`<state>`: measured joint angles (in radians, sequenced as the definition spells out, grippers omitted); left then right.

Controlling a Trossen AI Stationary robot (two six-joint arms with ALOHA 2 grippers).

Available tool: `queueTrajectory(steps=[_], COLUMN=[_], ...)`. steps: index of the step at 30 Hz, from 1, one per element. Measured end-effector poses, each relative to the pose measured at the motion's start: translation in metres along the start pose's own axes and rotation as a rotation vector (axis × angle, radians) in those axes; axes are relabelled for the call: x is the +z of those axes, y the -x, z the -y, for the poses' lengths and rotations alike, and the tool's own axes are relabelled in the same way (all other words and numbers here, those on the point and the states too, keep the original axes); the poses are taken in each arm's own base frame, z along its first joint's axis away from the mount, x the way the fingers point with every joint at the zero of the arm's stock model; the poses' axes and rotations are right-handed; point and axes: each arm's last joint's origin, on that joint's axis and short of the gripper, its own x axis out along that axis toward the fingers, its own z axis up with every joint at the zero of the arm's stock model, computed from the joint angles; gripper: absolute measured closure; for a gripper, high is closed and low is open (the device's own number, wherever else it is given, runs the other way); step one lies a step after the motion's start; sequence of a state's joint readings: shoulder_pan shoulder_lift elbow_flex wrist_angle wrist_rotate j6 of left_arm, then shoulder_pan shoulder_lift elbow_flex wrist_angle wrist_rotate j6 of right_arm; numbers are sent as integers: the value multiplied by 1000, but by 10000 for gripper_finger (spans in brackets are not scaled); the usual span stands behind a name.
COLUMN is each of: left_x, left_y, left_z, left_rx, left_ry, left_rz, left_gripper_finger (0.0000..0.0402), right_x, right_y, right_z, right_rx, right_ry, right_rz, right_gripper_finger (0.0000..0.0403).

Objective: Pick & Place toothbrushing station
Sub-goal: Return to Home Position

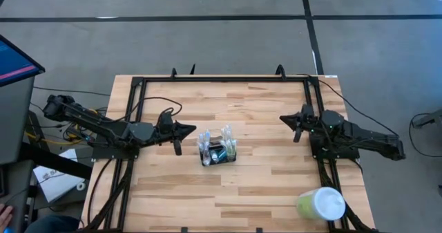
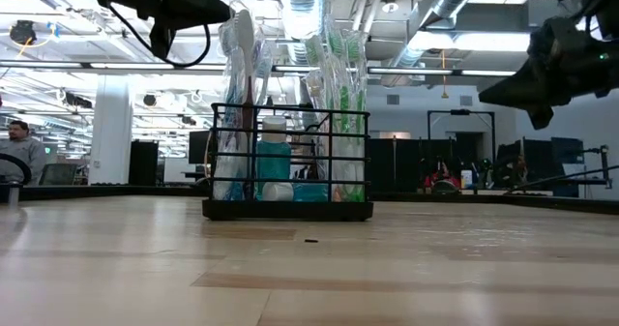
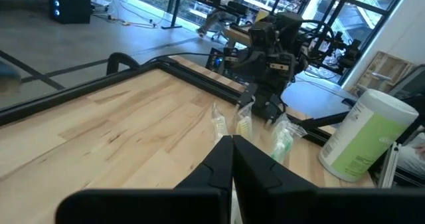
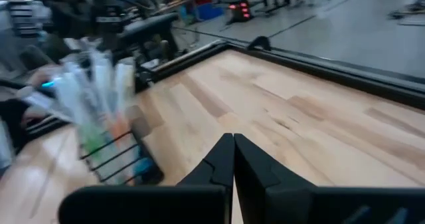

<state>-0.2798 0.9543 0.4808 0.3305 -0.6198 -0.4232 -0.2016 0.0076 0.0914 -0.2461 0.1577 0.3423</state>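
Toothbrushing station sits at the middle of the table, between the two arms. It is closer to the left gripper, whose tip is just beside it without touching. The low view shows it as a small black rectangular rack of thin metal bars. The bars cross in an open grid above a flat base.

Toothbrushes stand upright in its sections, each in a clear, crinkly, glossy wrapper. The ones toward one end have green handles and those at the other end are bluish. A small teal container with a white top stands among them at the front.

The table is pale wood in jointed planks with visible grain, edged by a black metal frame.

The left gripper's two dark, matte, wedge-shaped fingers are pressed together, holding nothing. The right gripper hangs over the right side of the table, well apart from the rack. Its fingers are likewise closed together and empty.

A pale green cup with a white lid is at the table's near right corner. It is smooth and cylindrical, and the print on its side is too small to read.
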Motion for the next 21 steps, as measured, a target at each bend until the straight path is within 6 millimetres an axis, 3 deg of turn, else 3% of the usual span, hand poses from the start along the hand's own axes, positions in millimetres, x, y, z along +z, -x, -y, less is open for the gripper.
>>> queueTrajectory(steps=[15,21], left_x=[0,-3], left_y=[0,0], left_z=[0,-7], left_rx=[0,150], left_ry=[-27,-50], left_rz=[-1,12], left_gripper_finger=[401,401], right_x=[-2,-2], right_y=[1,1], right_z=[-4,-4], right_rx=[43,43], right_ry=[-39,-52], right_rz=[-16,-18], right_gripper_finger=[403,403])
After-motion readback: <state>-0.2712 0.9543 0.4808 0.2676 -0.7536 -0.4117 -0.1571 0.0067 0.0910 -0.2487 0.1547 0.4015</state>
